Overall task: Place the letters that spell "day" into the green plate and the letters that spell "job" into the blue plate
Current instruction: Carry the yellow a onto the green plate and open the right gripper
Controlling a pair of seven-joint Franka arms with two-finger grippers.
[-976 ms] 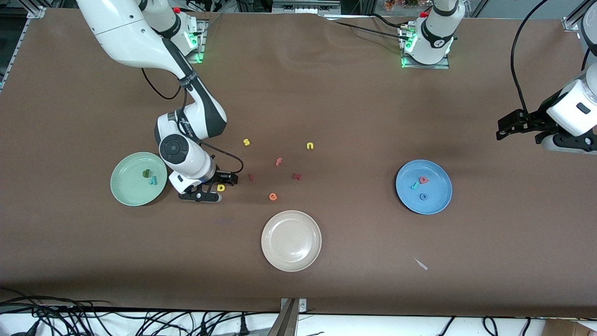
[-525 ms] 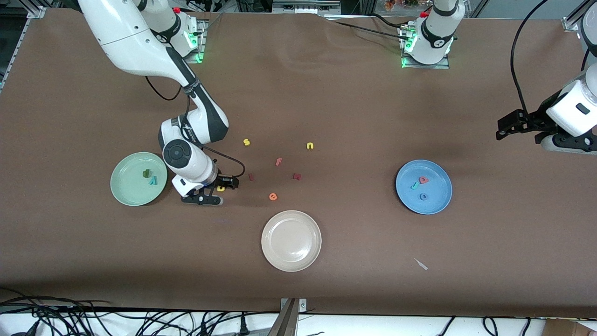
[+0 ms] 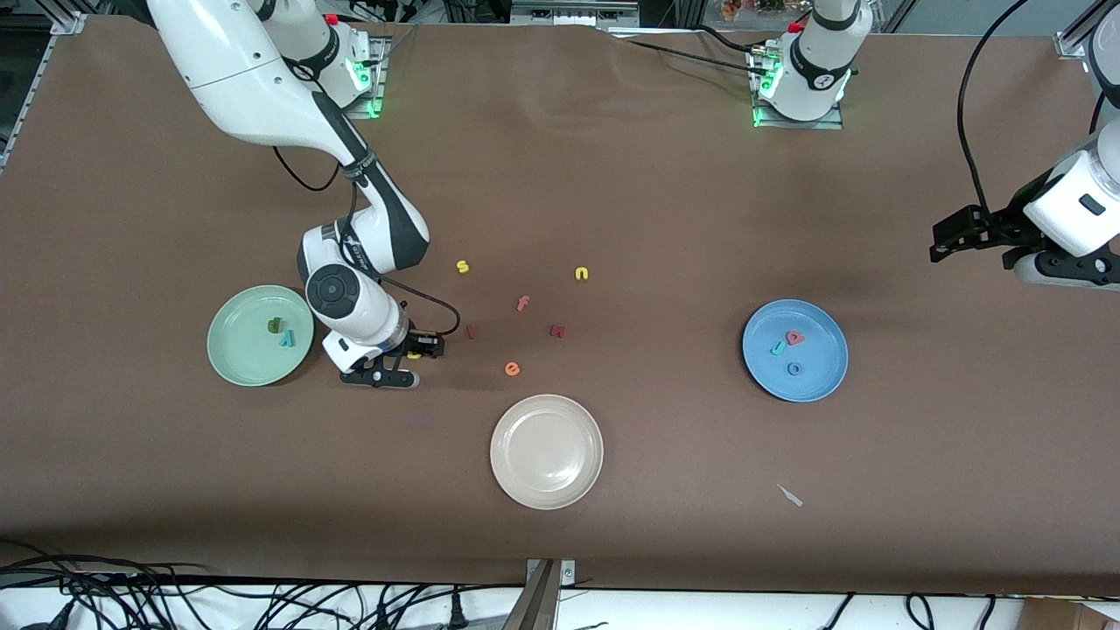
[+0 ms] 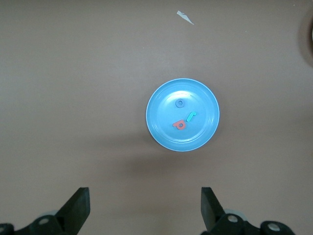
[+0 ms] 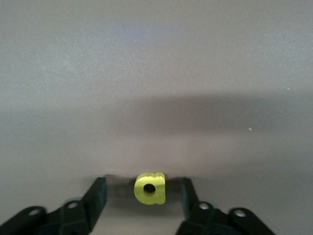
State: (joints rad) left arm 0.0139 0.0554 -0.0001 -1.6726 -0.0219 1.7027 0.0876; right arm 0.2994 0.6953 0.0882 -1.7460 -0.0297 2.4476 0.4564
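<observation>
Room first: read the front view as a clock dial centred on the brown matte table (image 3: 656,192). You have broad bare cloth from ten through two o'clock and along the six o'clock edge. Only a small white scrap (image 3: 790,495) lies toward five.

The round pale mint-green plate with a raised rim (image 3: 229,367) sits at nine o'clock. It holds the chunky dark green d (image 3: 275,325) and the teal y (image 3: 287,339) side by side.

Just beside that plate, toward the centre, your right gripper (image 3: 407,357) is down at the table. Its black fingers (image 5: 98,193) straddle the small yellow a (image 5: 150,188), a blocky letter with a round hole. A gap shows on each side, so the jaws are released and not gripping it.

Loose letters are scattered near the dial's centre:
- a yellow s (image 3: 462,267)
- a yellow n (image 3: 581,274)
- an orange-red f (image 3: 522,304)
- an orange e (image 3: 512,369)
- two dark red pieces (image 3: 471,332), whose shape you cannot make out

A smooth cream-white round plate (image 3: 547,451) lies at six o'clock, nearer the front camera than the letters.

The glossy round medium-blue plate with a raised rim (image 3: 822,372) sits at three o'clock, well apart from everything else. In it lie the pinkish-red b (image 3: 794,337), the teal hooked j (image 3: 777,348) and the blue ring o (image 3: 794,368).

Your left gripper (image 3: 945,241) waits over bare table at the left arm's end, toward two o'clock. Its jaws are spread wide and hold nothing.
</observation>
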